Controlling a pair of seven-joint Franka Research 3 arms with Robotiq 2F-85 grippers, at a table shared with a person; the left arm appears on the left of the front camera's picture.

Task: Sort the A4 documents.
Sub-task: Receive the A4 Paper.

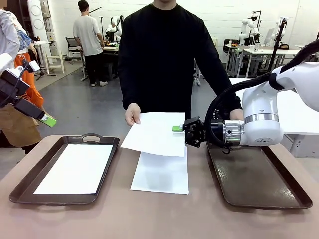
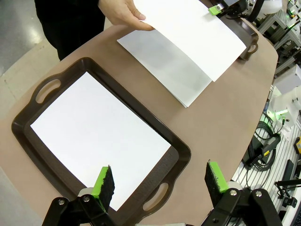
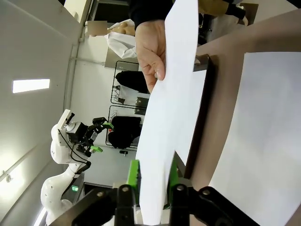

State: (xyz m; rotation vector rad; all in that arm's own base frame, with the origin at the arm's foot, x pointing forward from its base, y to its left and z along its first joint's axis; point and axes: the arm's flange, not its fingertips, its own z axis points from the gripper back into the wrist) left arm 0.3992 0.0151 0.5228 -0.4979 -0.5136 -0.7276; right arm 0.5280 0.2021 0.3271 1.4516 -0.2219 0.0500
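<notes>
White paper sits in three places on the brown table [image 1: 149,219]. The lifted sheet [image 1: 154,133] is held up off the surface over the middle of the table, tilted, with the person's hand [image 1: 132,113] holding its far left corner and the right gripper [image 1: 178,128] at its right edge. In the right wrist view this sheet runs edge-on between the gripper's two green pads [image 3: 134,176], which stand narrowly apart and sit close against either face of the paper, so the jaws are closed down on it in a pinch. Directly under the lifted sheet, and partly covered by it in the front view, the middle sheet [image 1: 160,177] lies flat on the bare tabletop between the two trays. The tray sheet [image 1: 75,169] lies flat inside the left tray [image 1: 110,169], a dark brown tray with handles, filling most of its floor. The right tray [image 1: 254,181] stands just beside the middle sheet on the other side, with the right arm reaching across its far end. The left gripper [image 2: 160,181] hovers above the near end of the left tray, its jaws spread wide with nothing between them
</notes>
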